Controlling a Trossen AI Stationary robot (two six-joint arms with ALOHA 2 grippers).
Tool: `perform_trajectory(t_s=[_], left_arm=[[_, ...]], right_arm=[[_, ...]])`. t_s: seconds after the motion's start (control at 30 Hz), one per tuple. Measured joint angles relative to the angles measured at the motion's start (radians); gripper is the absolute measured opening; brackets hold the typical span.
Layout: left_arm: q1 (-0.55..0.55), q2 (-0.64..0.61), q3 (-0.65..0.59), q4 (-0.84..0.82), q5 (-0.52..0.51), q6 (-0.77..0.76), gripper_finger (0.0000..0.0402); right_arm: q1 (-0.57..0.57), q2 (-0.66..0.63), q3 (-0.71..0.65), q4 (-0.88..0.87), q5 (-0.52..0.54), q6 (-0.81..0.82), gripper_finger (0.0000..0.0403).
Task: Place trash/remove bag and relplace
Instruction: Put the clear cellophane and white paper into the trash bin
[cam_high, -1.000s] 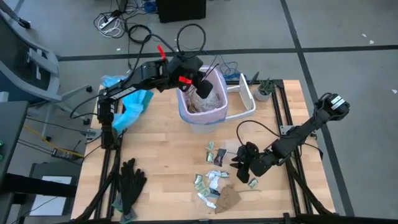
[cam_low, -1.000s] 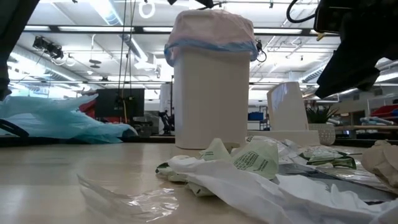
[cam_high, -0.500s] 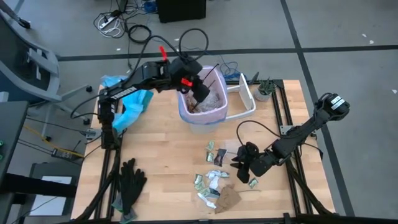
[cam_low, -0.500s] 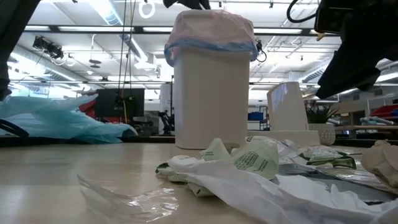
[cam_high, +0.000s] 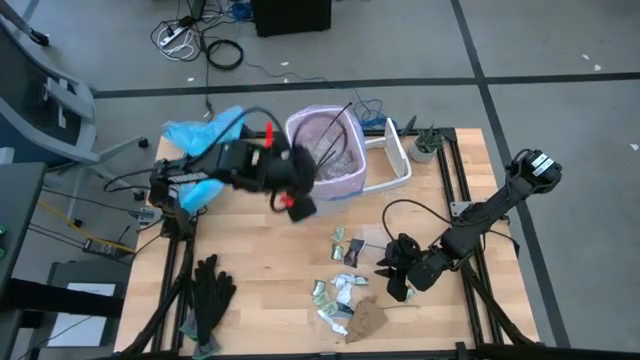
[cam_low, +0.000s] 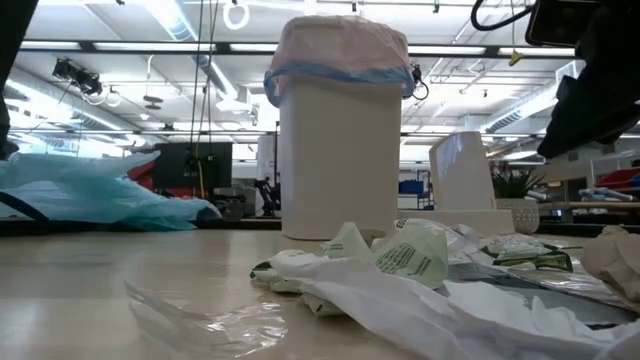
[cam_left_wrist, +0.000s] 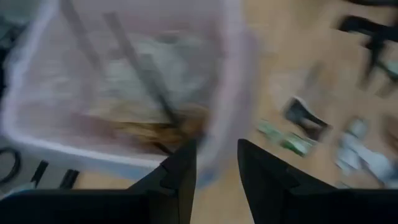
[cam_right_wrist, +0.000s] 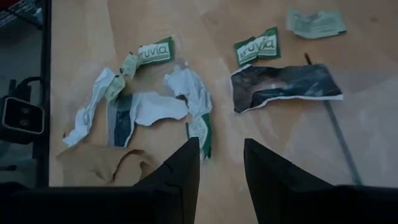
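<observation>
Bin (cam_high: 327, 150): stands at the far middle of the table, lined with the pale pink bag (cam_low: 340, 45); I see the bag's rim folded over the top with a blue band under it.
Inside the bag: brown paper and thin black utensils already lie in it, as my left wrist view shows; so some of the trash is in.
Left gripper (cam_high: 300, 200): just beside the bin on its near-left side, above the table; fingers (cam_left_wrist: 180, 177) parted with nothing between them, so I read it as released.
Right gripper (cam_high: 398, 280): low over the scraps near the right front of the table; fingers (cam_right_wrist: 186, 168) apart and empty, pointing at the pile.
Trash left on the table (cam_high: 345, 290): torn white and green wrappers (cam_right_wrist: 152, 53), a brown paper piece (cam_right_wrist: 102, 165), a dark torn sheet (cam_right_wrist: 283, 87) and clear film (cam_low: 200, 315); all well apart from the bin.
Other things: black gloves (cam_high: 210, 290) at the left front, a light-blue bag (cam_high: 205, 155) at the far left; neither is mine to bin.
Progress: I judge it early to middle; loading is partly done; the remaining scraps, pulling the bag out and fitting a new one are all still to do.
</observation>
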Motion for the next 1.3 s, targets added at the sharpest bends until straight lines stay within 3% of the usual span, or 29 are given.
perform_trajectory(t_s=[0.2,0.67,0.87,1.1,1.3], left_arm=[[-0.147,-0.003,-0.09,0.067,0.011,0.046,0.0127],[-0.299,-0.003,-0.691,0.478,0.158,-0.142,0.0127],[-0.332,-0.005,-0.829,0.635,0.164,-0.24,0.0127],[-0.381,-0.006,-0.981,0.935,0.183,-0.298,0.0127],[-0.407,-0.033,-1.093,1.056,0.245,-0.304,0.0126]], right_arm=[[-0.002,0.0,0.0,0.02,-0.012,0.016,0.0112],[-0.004,0.0,0.0,0.044,-0.018,-0.001,0.0119],[-0.005,0.0,0.0,0.07,-0.095,-0.051,0.016],[-0.008,0.0,0.001,0.171,-0.1,-0.207,0.0223],[-0.031,0.0,0.001,0.229,-0.082,-0.28,0.0236]])
